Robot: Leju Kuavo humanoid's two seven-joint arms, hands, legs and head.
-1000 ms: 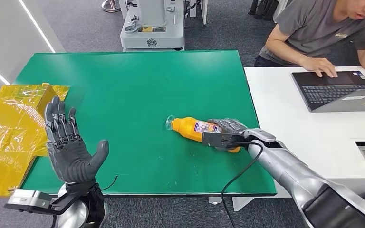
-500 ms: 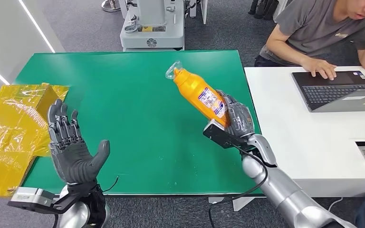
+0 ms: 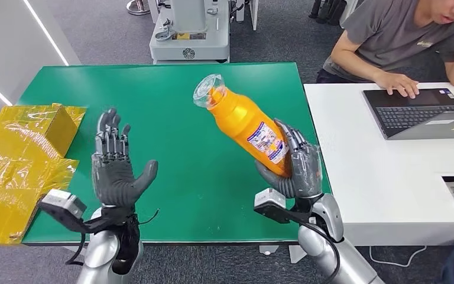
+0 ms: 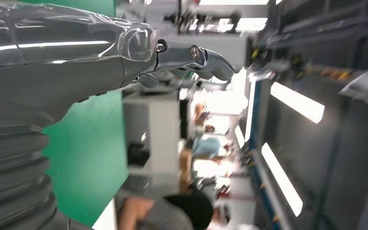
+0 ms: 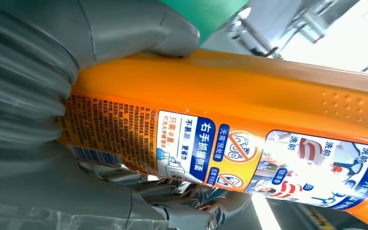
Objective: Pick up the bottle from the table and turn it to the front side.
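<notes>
Right hand (image 3: pixel 295 168) wrapped around the lower body of the bottle (image 3: pixel 245 124), holding it in the air above the table (image 3: pixel 171 106), toward the 3 o'clock side of the green top. Bottle orange, tilted, clear cap end pointing up toward 11 o'clock, base buried in the palm. Label with blue, white and red print facing the head camera, partly covered by the fingers (image 3: pixel 288 139). In the right wrist view, bottle (image 5: pixel 249 124) lying across the frame, thumb pressed on one side, darker fingers (image 5: pixel 191 201) curled around the other, label text and small pictograms plainly legible. Left hand (image 3: pixel 115 168) raised upright over the table's 7 o'clock area, palm turned toward the bottle, fingers spread and straight, thumb out to the side, holding nothing. In the left wrist view, left hand (image 4: pixel 76 57) seen from behind, fingertips extended in front of a blurred background. Cardboard box wrapped in yellow tape at the table's 9 o'clock edge, hanging over its side. White desk (image 3: pixel 384 171) butted against the table at 3 o'clock, a laptop (image 3: pixel 417 112) on it at roughly 2 o'clock. Person (image 3: pixel 402 41) in a grey shirt seated behind that desk, one hand on the laptop. Grey machine base (image 3: pixel 189 35) on the floor beyond the table at 12 o'clock.
</notes>
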